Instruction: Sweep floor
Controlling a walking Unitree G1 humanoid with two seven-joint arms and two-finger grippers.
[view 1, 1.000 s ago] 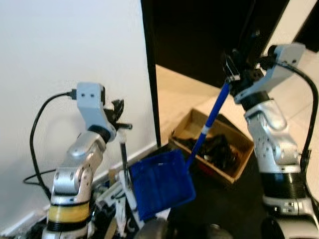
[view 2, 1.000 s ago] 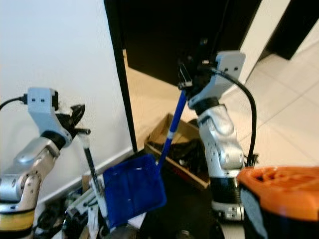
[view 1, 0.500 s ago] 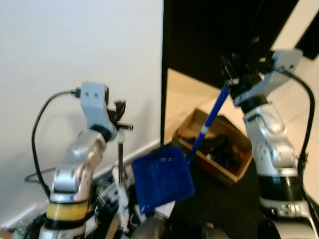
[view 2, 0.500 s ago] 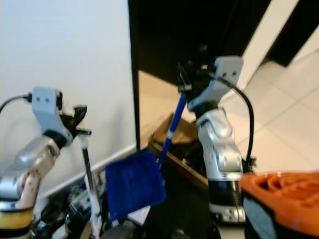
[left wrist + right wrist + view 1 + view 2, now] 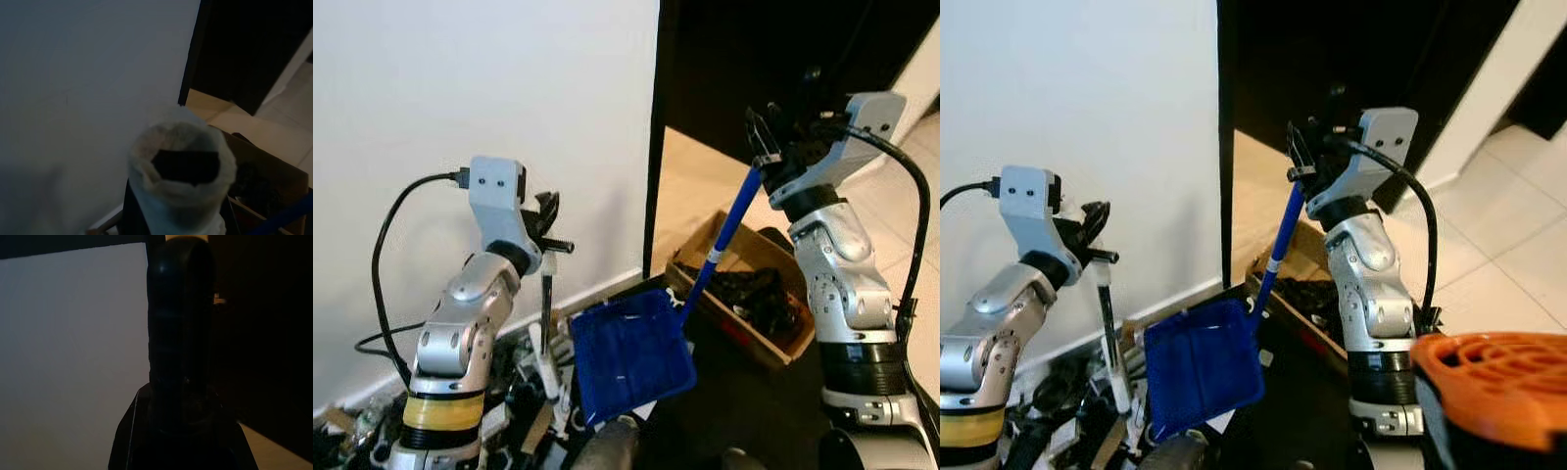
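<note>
My right jaws [image 5: 766, 137] grip the top of the blue dustpan handle [image 5: 724, 235]; the dustpan [image 5: 631, 354] hangs low before me. My left jaws [image 5: 548, 233] clamp the broom stick [image 5: 547, 299] upright by the wall. Both seem light and stiff; the dustpan will likely swing. No legible labels.

The dustpan [image 5: 631, 355] hangs at centre, with the broom handle [image 5: 546, 304] at its 9 o'clock. The cardboard box [image 5: 744, 294] sits at its 2 o'clock, beside the wall [image 5: 460, 88].
</note>
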